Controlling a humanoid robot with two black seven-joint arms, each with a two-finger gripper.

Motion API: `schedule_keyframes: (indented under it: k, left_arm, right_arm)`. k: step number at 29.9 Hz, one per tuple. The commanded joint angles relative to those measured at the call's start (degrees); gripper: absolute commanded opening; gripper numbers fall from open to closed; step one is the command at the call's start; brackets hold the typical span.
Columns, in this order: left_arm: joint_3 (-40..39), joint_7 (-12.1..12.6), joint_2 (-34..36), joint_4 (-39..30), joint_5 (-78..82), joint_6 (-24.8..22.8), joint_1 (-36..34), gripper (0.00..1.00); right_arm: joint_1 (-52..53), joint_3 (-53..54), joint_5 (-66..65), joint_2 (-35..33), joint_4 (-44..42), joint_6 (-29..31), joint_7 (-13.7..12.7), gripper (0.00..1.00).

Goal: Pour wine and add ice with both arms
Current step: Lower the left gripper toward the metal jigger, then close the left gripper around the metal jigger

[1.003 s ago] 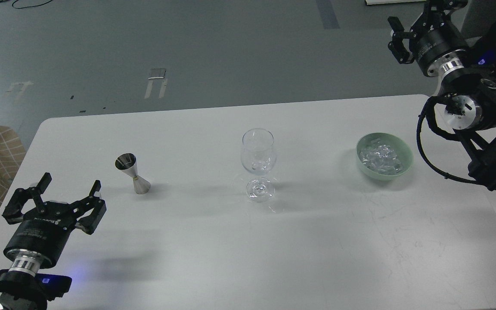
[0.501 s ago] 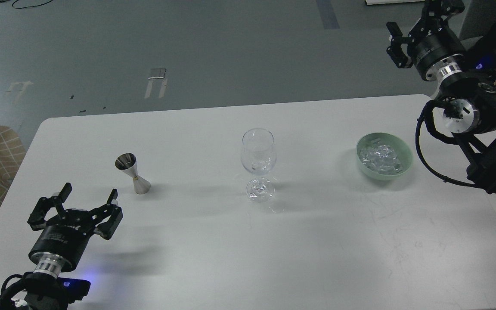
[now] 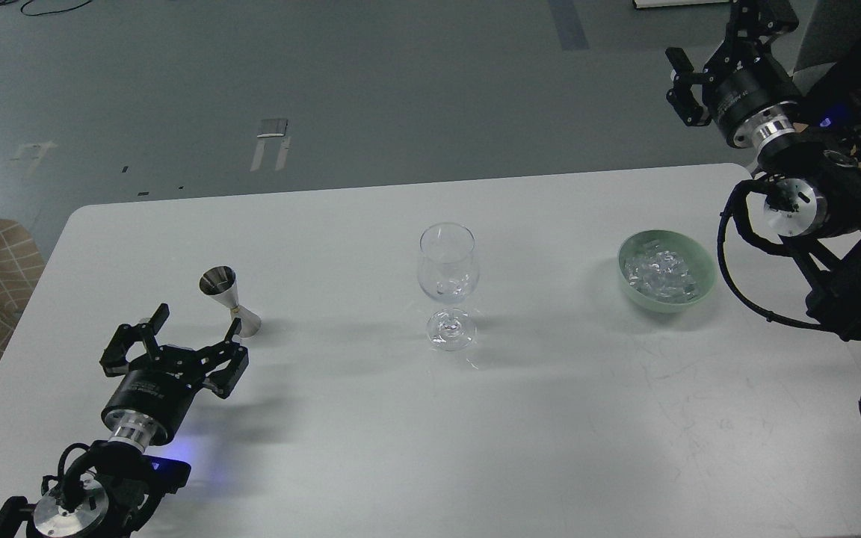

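Hovering near the jigger [image 3: 230, 301], the left gripper [image 3: 195, 336] is spread. Far right, the right gripper [image 3: 714, 33] seems spread, partly cropped, beyond the ice [image 3: 661, 272].

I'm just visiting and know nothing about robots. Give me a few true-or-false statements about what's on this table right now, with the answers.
1. The wine glass stands upright on the table. True.
2. The ice lies in a red plate. False: it sits in a pale green bowl.
3. The left gripper is shut on the metal jigger. False: its fingers are spread, holding nothing.
4. The right gripper is raised beyond the table's far edge. True.
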Motion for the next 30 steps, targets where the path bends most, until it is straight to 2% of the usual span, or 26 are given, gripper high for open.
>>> schedule_keyframes:
  k: [1,11,16,25,30]
  left_arm:
    - [0.12,0.09,-0.98,3.01,0.07,-0.04,-1.73,0.99]
    - [0.91,0.09,-3.96,11.18,2.17,-3.20,-7.27,0.99]
    - [1.00,0.18,-4.76,11.98,2.97,-6.10,-7.62,0.99]
    - [0.91,0.00,-4.67,20.58,3.06,-6.89,-13.86,0.99]
    - [0.91,-0.35,-4.67,23.13,3.06,-7.07,-15.71,0.99]
  right_arm:
    - [-0.04,0.01,0.00,-0.08,-0.02,0.00,-0.06,1.00]
    - [-0.04,0.01,0.00,-0.08,-0.02,0.00,-0.14,1.00]
    - [-0.13,0.01,0.00,-0.08,-0.02,0.00,-0.14,1.00]
    - [-0.39,0.01,0.00,-0.16,-0.02,0.00,-0.14,1.00]
    - [-0.57,0.01,0.00,-0.16,-0.02,-0.08,-0.14,1.00]
